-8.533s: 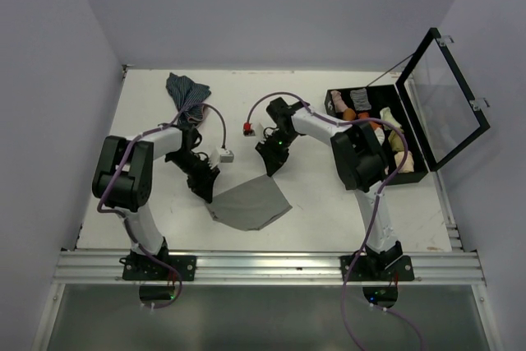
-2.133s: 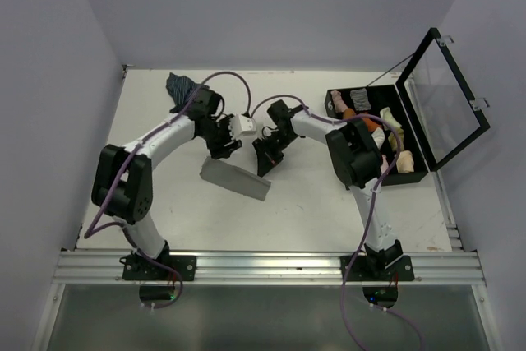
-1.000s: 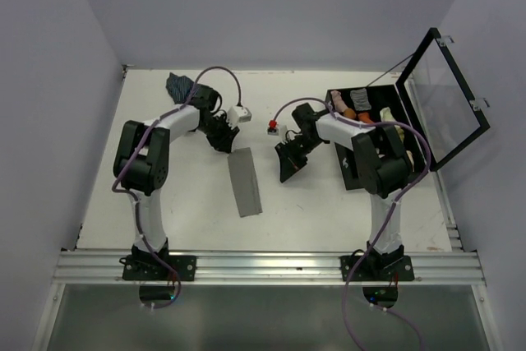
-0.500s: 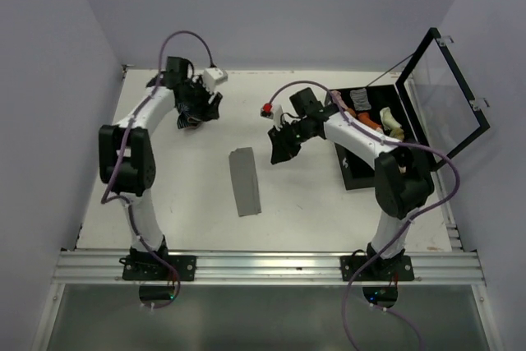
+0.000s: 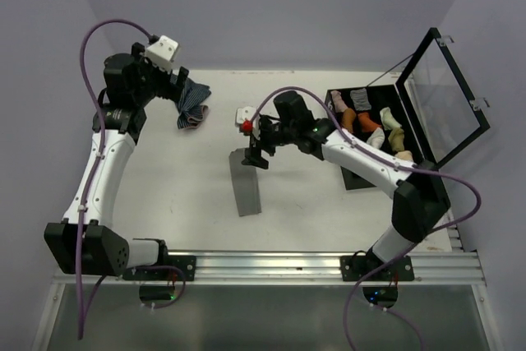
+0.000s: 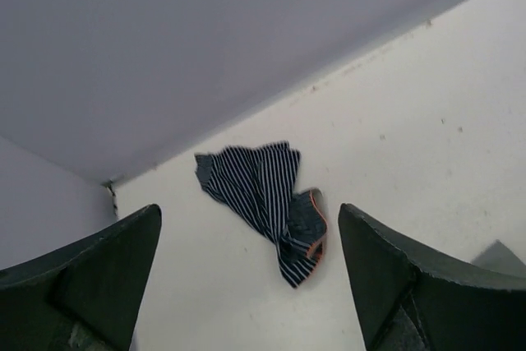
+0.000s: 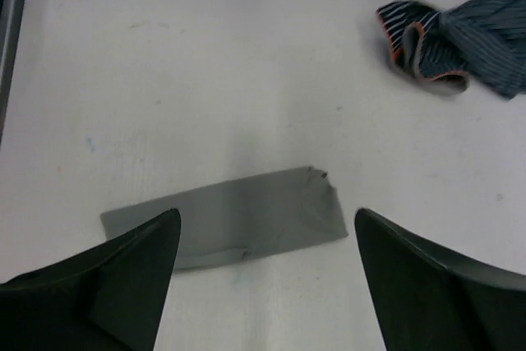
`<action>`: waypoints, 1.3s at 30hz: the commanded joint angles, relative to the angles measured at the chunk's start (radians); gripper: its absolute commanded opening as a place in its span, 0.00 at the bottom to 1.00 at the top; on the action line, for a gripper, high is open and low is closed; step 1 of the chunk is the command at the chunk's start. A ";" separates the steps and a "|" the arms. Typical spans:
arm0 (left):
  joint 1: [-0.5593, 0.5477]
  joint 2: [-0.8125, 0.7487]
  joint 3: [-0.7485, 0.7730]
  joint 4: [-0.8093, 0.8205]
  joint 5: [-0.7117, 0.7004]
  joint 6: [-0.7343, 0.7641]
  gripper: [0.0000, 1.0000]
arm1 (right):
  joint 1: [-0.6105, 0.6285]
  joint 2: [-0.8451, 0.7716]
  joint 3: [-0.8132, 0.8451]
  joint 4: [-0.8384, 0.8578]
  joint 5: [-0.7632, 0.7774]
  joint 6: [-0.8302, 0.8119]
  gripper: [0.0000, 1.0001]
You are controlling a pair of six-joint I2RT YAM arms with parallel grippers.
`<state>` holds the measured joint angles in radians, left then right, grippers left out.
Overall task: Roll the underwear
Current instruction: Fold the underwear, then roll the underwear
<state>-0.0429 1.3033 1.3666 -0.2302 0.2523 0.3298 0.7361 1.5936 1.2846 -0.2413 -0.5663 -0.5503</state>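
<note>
My left tool (image 6: 249,221) is spread wide and holds nothing, raised over the striped underwear (image 6: 261,187) crumpled at the far left of the desk (image 5: 312,203). My right tool (image 7: 267,218) gapes empty above the grey underwear (image 7: 222,215), which lies mid-desk as a flat folded strip.

- Top external: fixed above and behind my bases, facing down over the table (image 5: 312,203). Bases sit at 6 o'clock, the far wall at 12. This is the farthest, widest view.
- Left wrist: held high, facing past my left fingers (image 6: 90,277) toward the far-left corner.
- Right wrist: nearer the surface, facing down between my right fingers (image 7: 123,277).
- Shared: all three views show the striped garment (image 6: 267,195) and the grey underwear (image 7: 226,215). The left wrist catches only a corner of the underwear, at 4 o'clock.
</note>
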 commanded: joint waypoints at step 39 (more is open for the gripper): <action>-0.468 -0.323 -0.804 -0.110 0.281 0.494 0.52 | -0.113 0.348 -0.352 0.539 -0.417 1.053 0.22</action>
<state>-0.4614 0.9848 0.5621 -0.4324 0.5098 0.8051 0.6182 1.9961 0.9112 0.3355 -0.9657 0.5301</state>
